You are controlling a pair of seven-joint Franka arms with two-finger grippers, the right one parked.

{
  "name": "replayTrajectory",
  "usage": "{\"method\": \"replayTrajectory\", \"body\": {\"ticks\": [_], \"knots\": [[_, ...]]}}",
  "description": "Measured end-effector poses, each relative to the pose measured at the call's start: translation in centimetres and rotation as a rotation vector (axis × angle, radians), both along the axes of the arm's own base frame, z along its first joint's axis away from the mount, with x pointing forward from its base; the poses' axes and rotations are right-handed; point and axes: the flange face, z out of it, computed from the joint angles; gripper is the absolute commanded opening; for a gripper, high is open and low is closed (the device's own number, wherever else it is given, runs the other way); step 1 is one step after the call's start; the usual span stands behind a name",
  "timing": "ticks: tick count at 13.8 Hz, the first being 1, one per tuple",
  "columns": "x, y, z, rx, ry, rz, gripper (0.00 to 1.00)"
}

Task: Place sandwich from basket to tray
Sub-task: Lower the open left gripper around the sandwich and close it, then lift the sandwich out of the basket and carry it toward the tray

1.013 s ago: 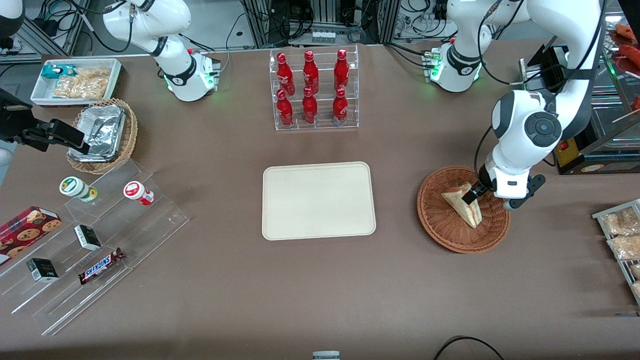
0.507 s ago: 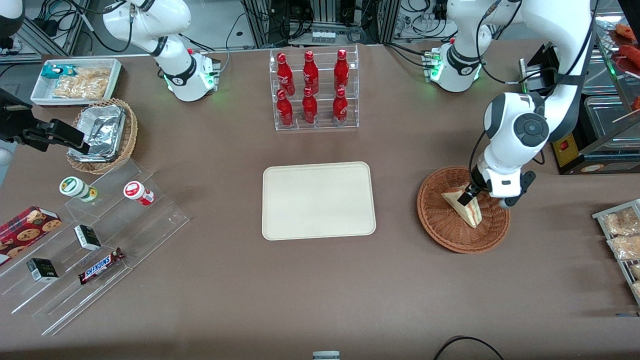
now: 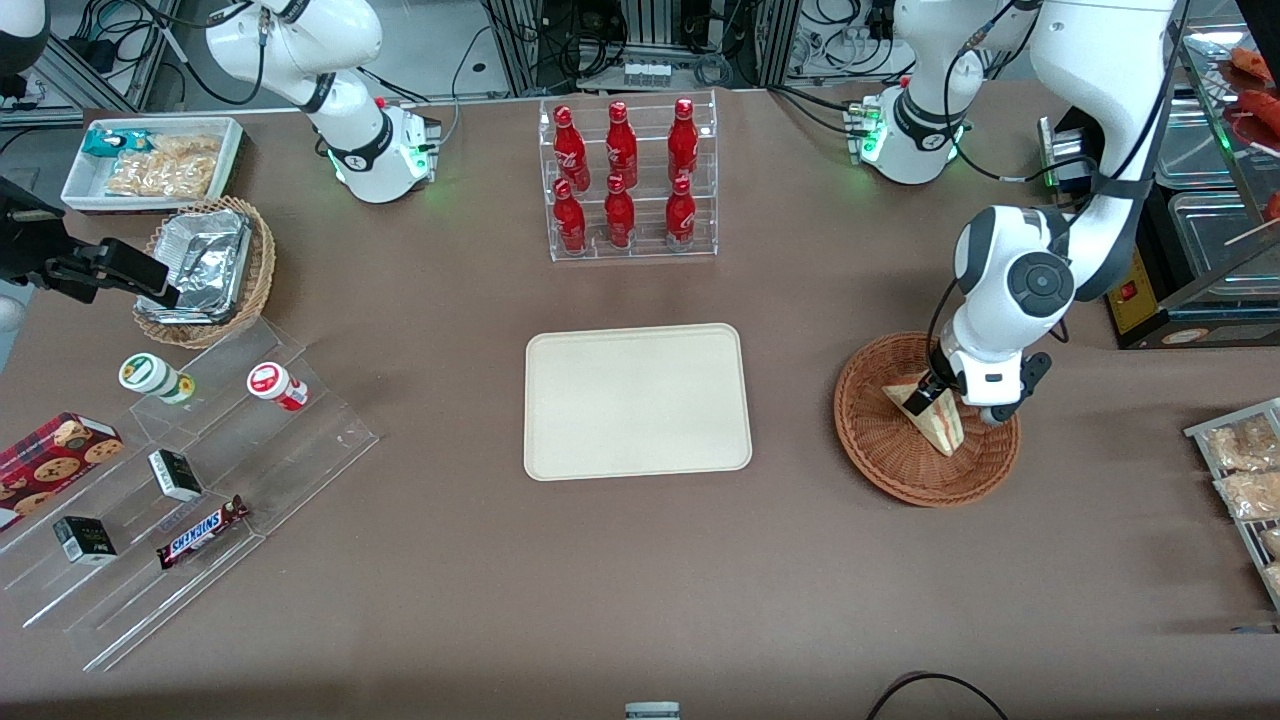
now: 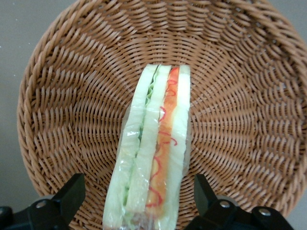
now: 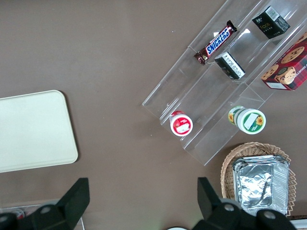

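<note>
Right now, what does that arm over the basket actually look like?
The working arm is glossy white with rounded segments, dark grey joint caps and black cables along it. Its gripper, above the sandwich in the basket, has two open black fingers.

Brown table (image 3: 420, 560) — cabling above

White arm (image 3: 1010, 290); grey joint caps; seemingly black hand (image 3: 925, 398).

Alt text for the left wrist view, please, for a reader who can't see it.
A wrapped triangular sandwich with green and red-orange filling lies in a round reddish-brown wicker basket, seen from just above. The open tool straddles it, one black finger on each side, not visibly touching it.
</note>
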Motion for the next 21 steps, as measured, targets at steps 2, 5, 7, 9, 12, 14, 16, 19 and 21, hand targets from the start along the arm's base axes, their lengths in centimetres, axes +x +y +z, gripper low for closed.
{"method": "replayTrajectory", "body": {"ticks": [2, 5, 7, 9, 12, 14, 16, 19, 21], "knots": [[-0.1, 0.0, -0.5, 0.0, 0.007, 0.001, 0.5], [0.3, 0.0, -0.1, -0.001, -0.003, 0.002, 0.18], [0.7, -0.1, 0.5, -0.003, -0.017, 0.002, 0.17], [1.2, -0.1, 1.5, 0.001, -0.003, 0.003, 0.17], [2.2, -0.6, 3.5, 0.013, 0.037, -0.006, 0.15], [2.5, -2.4, 5.0, 0.017, 0.06, -0.093, 0.15], [2.4, -4.7, 6.5, 0.023, 0.121, -0.254, 0.15], [1.7, -9.0, 7.7, 0.027, 0.152, -0.407, 0.15], [0.9, -13.4, 7.4, 0.03, 0.15, -0.486, 0.15]]}}
